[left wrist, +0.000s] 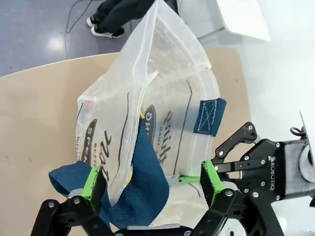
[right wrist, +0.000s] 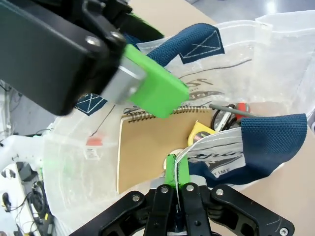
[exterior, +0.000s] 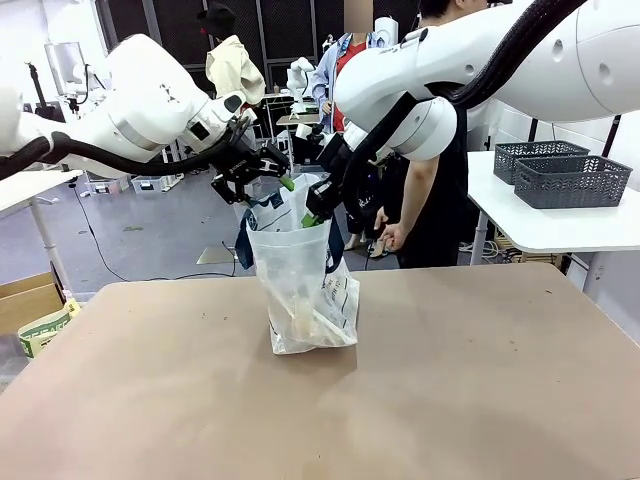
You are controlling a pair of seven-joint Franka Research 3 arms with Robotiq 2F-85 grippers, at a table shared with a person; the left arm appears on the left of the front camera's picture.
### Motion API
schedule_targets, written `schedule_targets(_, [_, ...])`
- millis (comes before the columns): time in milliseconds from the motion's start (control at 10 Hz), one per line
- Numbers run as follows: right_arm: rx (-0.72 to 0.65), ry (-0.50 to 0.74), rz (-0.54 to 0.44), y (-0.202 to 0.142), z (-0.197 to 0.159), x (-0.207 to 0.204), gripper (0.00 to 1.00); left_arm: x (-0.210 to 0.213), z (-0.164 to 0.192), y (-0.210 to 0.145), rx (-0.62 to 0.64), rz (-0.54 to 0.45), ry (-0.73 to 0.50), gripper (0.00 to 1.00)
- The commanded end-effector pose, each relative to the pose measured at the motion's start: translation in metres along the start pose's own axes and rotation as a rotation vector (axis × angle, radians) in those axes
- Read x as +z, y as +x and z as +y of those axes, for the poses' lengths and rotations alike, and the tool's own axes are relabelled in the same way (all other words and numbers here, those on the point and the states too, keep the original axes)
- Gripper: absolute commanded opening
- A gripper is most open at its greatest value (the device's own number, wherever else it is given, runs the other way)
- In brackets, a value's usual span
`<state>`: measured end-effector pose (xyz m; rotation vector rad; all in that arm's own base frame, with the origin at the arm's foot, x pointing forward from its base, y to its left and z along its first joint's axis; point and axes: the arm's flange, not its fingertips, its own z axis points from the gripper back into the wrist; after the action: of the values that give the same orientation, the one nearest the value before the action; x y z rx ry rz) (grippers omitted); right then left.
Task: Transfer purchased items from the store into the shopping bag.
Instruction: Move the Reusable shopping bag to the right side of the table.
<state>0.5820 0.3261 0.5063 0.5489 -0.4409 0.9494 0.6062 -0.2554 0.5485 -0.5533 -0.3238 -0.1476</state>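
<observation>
The translucent shopping bag [exterior: 300, 290] with navy handles stands upright in the middle of the table. My right gripper [exterior: 315, 212] is shut on its rim, and the right wrist view shows the gripper [right wrist: 176, 172] pinching the plastic edge beside a navy handle [right wrist: 266, 140]. My left gripper [exterior: 272, 172] hovers open at the bag's mouth. In the left wrist view the gripper [left wrist: 151, 179] straddles the rim and a navy handle [left wrist: 142, 187] without clamping them. Inside the bag lie purchased items: a tan spiral-bound pad [right wrist: 147, 152] and a small yellow thing [right wrist: 199, 132].
A person [exterior: 435, 200] stands at the far side of the tan table [exterior: 480, 380]. Two dark grey lattice baskets [exterior: 560, 175] sit on a white side table at the right. A cardboard box [exterior: 30, 300] stands off the table's left edge.
</observation>
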Motion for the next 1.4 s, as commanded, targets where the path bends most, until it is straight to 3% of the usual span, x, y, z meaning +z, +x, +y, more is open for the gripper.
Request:
schedule_targets(0, [0.035, 0.011, 0.010, -0.011, 0.005, 0.000, 0.00, -0.009, -0.010, 0.013, -0.008, 0.008, 0.004, 1.00])
schedule_targets(100, [0.052, 0.006, 0.004, -0.012, 0.005, 0.001, 0.00, -0.010, -0.014, 0.014, 0.040, 0.016, -0.002, 1.00])
schedule_targets(300, [0.119, -0.007, -0.004, -0.015, 0.013, 0.003, 0.00, -0.006, -0.004, 0.003, -0.006, 0.004, -0.008, 1.00])
schedule_targets(400, [0.036, 0.002, 0.001, 0.000, 0.002, 0.000, 0.00, -0.006, -0.004, 0.003, -0.006, 0.004, -0.008, 1.00])
schedule_targets(700, [0.157, 0.022, -0.021, -0.004, 0.007, 0.002, 0.00, -0.023, -0.011, 0.013, 0.030, -0.018, 0.006, 1.00])
schedule_targets(1300, [0.242, 0.067, -0.014, -0.003, 0.002, -0.012, 0.00, -0.036, -0.021, 0.022, 0.122, -0.101, -0.058, 1.00])
